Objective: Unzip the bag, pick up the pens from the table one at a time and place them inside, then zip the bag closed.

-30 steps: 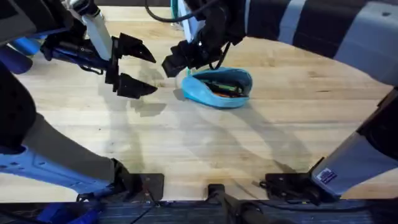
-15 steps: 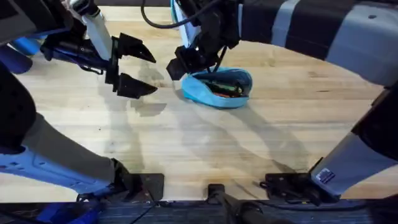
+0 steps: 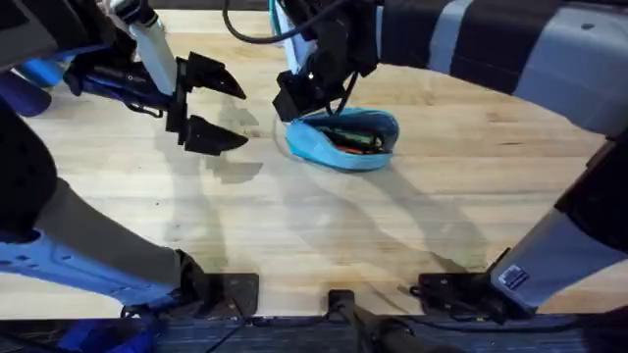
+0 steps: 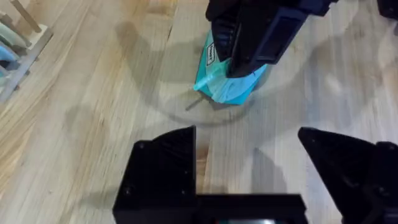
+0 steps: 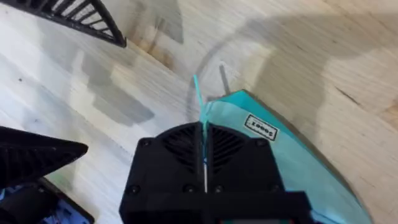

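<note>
The light-blue bag (image 3: pixel 343 152) lies on the table (image 3: pixel 294 235) at the back centre, its top gaping open. Pens (image 3: pixel 350 140) in orange, green and dark colours lie inside it. My right gripper (image 3: pixel 294 98) sits at the bag's left end. In the right wrist view its fingers (image 5: pixel 180 146) are shut on a thin teal pull strip of the bag (image 5: pixel 292 155). My left gripper (image 3: pixel 218 106) hangs open and holds nothing, a short way left of the bag. The left wrist view shows the bag (image 4: pixel 236 90) under the right gripper (image 4: pixel 261 31), beyond my own open gripper (image 4: pixel 249 162).
Dark blue cylinders (image 3: pixel 39 74) lie at the far left edge behind the left arm. A wooden rack (image 4: pixel 18 31) stands off to one side in the left wrist view. Bare wood stretches in front of the bag toward the arm bases.
The right gripper has shifted slightly right, closer over the bag's left end. The left gripper has stayed where it was, and the bag has barely moved.
</note>
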You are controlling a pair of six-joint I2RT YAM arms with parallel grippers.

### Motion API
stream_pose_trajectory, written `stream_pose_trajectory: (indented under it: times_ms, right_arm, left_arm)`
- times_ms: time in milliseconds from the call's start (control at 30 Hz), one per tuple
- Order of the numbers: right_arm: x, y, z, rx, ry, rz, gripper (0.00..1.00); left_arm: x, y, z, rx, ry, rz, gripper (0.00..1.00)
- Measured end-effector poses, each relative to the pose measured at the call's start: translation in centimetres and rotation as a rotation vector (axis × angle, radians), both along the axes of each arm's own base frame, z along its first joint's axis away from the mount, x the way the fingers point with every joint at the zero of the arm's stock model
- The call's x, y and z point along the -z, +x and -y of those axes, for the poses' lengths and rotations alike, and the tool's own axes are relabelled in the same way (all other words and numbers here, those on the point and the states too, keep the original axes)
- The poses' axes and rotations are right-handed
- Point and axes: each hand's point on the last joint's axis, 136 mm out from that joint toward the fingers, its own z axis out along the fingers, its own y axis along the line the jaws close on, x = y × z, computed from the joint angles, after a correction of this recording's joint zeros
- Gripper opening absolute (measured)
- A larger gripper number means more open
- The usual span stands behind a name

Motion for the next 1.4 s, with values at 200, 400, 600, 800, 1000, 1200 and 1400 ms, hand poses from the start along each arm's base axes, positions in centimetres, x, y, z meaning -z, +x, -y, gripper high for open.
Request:
stream_pose_trajectory:
  times_ms: [200,400,600,800,1000,1200,1400]
  right_arm:
    - [0.0,0.0,0.0,-0.022,-0.005,0.009,0.031]
    - [-2.2,-0.1,0.3,-0.056,0.013,0.062,0.031]
    - [-4.3,-0.1,0.8,-0.078,0.024,0.109,0.031]
    - [-4.6,-0.1,1.0,-0.094,0.02,0.122,0.031]
    - [-4.6,-0.1,1.0,-0.098,0.02,0.124,0.031]
    - [-4.6,-0.1,1.0,-0.1,0.019,0.125,0.031]
    - [-4.6,-0.1,1.0,-0.1,0.019,0.125,0.031]
  left_arm:
    - [0.0,0.0,0.0,0.0,-0.002,-0.001,0.993]
    - [-0.3,0.2,0.4,0.002,-0.018,0.013,0.994]
    - [-0.2,0.5,1.6,0.046,-0.013,0.045,0.994]
    - [1.2,0.7,3.2,0.083,-0.055,0.011,0.994]
    - [3.0,1.8,6.0,0.085,-0.22,-0.057,0.994]
    - [3.0,2.3,8.1,0.1,-0.315,-0.049,0.993]
    - [3.0,2.1,9.6,0.135,-0.338,-0.04,0.995]
